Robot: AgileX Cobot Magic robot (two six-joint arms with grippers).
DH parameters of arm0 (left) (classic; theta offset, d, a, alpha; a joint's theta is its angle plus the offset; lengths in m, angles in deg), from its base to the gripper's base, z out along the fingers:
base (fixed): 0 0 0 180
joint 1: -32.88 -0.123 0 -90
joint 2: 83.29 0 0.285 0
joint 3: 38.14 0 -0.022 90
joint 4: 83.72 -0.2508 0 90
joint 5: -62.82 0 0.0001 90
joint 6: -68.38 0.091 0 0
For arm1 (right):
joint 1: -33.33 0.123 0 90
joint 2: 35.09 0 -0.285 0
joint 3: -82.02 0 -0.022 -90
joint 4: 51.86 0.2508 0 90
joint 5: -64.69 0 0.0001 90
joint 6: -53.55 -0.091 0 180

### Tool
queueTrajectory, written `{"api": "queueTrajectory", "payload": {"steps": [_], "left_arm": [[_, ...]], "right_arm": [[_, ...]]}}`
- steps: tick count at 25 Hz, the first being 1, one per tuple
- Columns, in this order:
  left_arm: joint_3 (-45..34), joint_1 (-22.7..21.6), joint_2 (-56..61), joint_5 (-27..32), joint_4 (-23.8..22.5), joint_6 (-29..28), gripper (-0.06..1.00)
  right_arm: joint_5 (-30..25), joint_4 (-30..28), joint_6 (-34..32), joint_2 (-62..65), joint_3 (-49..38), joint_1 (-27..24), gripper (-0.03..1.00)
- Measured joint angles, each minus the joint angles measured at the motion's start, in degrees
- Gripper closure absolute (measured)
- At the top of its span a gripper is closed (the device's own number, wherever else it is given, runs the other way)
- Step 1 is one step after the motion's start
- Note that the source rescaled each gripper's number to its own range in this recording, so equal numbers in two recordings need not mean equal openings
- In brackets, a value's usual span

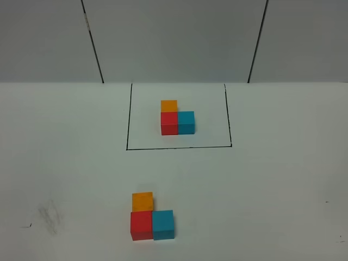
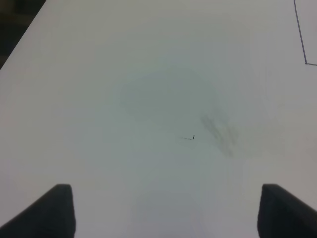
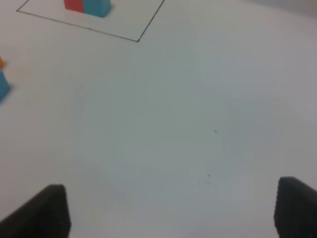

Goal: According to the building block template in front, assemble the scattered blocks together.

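White tabletop (image 1: 283,179) holds the loose blocks (image 1: 151,217) already matching the template (image 1: 177,119), midway between both empty, spread grippers, left (image 2: 163,210) and right (image 3: 171,210).

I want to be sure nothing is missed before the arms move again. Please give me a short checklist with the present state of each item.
1. Loose cubes form the L of the building block template: ok. The orange cube sits behind the red cube, and the cyan cube is on the red cube's right.
2. Cubes fully joined: cannot tell; the cyan cube looks about flush with the red cube.
3. Left gripper empty and open: ok.
4. Right gripper empty and open: ok.
5. Both grippers away from the blocks: ok; neither shows in the exterior high view.
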Motion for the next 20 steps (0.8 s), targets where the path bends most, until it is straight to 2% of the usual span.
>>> {"api": "queueTrajectory", "payload": {"steps": [14,17,20], "left_arm": [[0.0,0.0,0.0,0.0,0.0,0.0,-0.06],[0.0,0.0,0.0,0.0,0.0,0.0,-0.06],[0.0,0.0,0.0,0.0,0.0,0.0,-0.06]], "right_arm": [[0.0,1.0,1.1,0.0,-0.7,-0.1,0.26],[0.0,1.1,1.1,0.0,-0.7,-1.9,0.26],[0.0,1.1,1.1,0.0,-0.7,-6.5,0.26]]}}
